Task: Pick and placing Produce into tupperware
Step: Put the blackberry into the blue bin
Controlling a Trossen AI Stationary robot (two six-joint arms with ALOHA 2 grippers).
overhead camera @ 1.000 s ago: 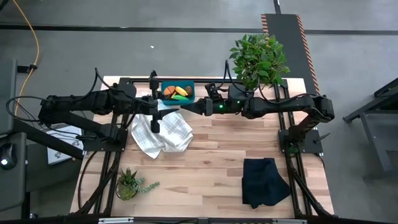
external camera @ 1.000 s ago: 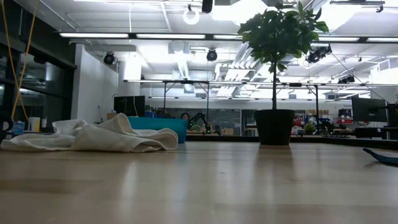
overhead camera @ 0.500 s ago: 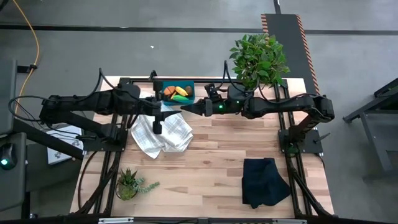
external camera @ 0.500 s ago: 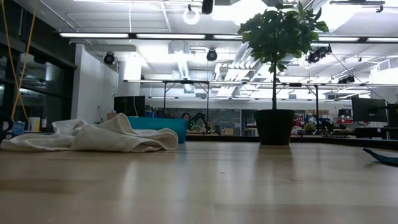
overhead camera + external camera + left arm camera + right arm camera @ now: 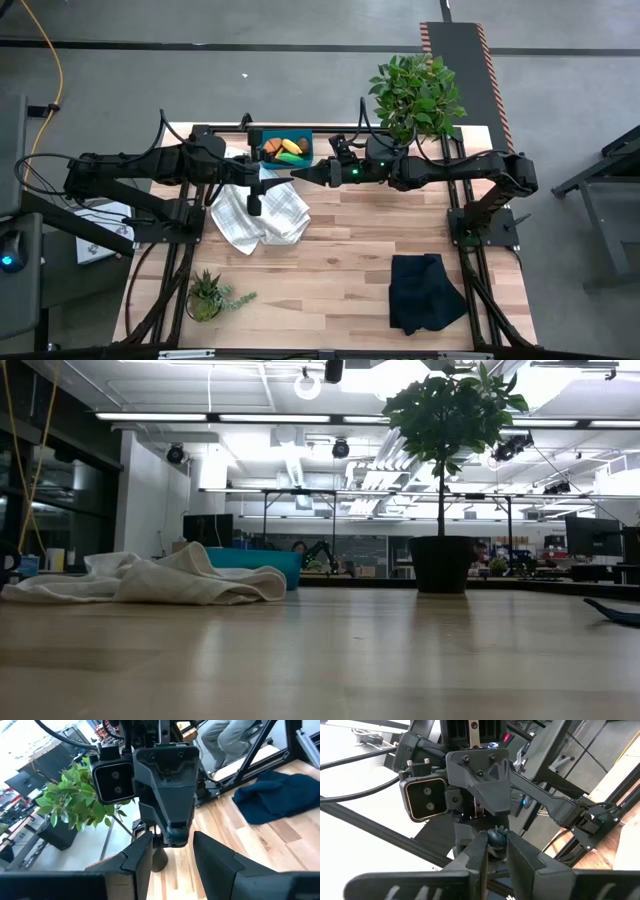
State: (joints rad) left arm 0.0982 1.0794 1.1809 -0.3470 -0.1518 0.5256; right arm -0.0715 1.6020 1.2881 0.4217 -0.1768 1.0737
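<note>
Two grippers nose to nose just beside the box | right gripper pinching a dark berry | left gripper partly open, holding nothing | banana sits in box

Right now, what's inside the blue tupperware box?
The tupperware holds produce: a yellow banana, an orange piece, something green. Anything beneath those pieces is hidden.

Both arms reach inward, left end effector partly open, right end effector closed, tips facing.
</note>
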